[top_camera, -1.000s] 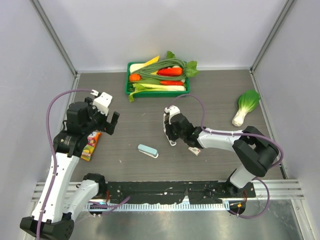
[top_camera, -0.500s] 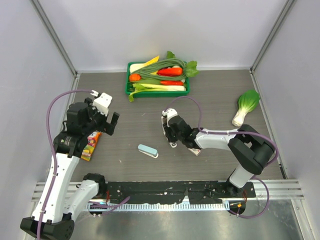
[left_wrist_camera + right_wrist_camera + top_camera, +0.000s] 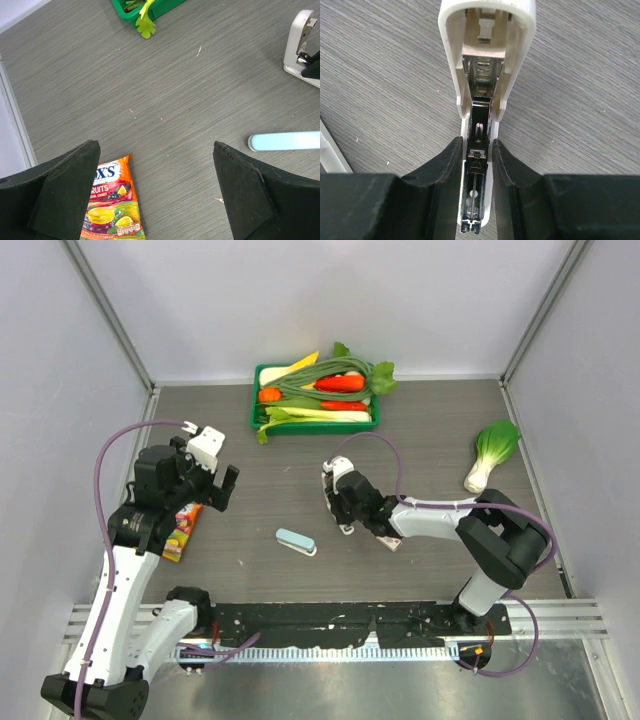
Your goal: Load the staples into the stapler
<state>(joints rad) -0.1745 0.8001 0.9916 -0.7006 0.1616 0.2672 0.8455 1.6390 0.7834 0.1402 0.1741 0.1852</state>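
grey wood-grain desk (image 3: pixel 430 430), pale walls (image 3: pixel 330 300) | right hand (image 3: pixel 477 146) clamped on open stapler (image 3: pixel 487 60) | staples box (image 3: pixel 389 542) at its 4 o'clock | left hand (image 3: pixel 155 150) apart

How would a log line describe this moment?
right gripper: gripping opened stapler | left gripper: open, empty | staples: boxed, near stapler

A tray (image 3: pixel 330 426) of vegetables (image 3: pixel 322 388) sits behind the stapler (image 3: pixel 485 60), and a bok choy (image 3: pixel 492 452) lies well to its right. The staples (image 3: pixel 390 541) lie just to its near right, an oblong block (image 3: pixel 296 541) to its near left, a candy bag (image 3: pixel 181 530) farther left.
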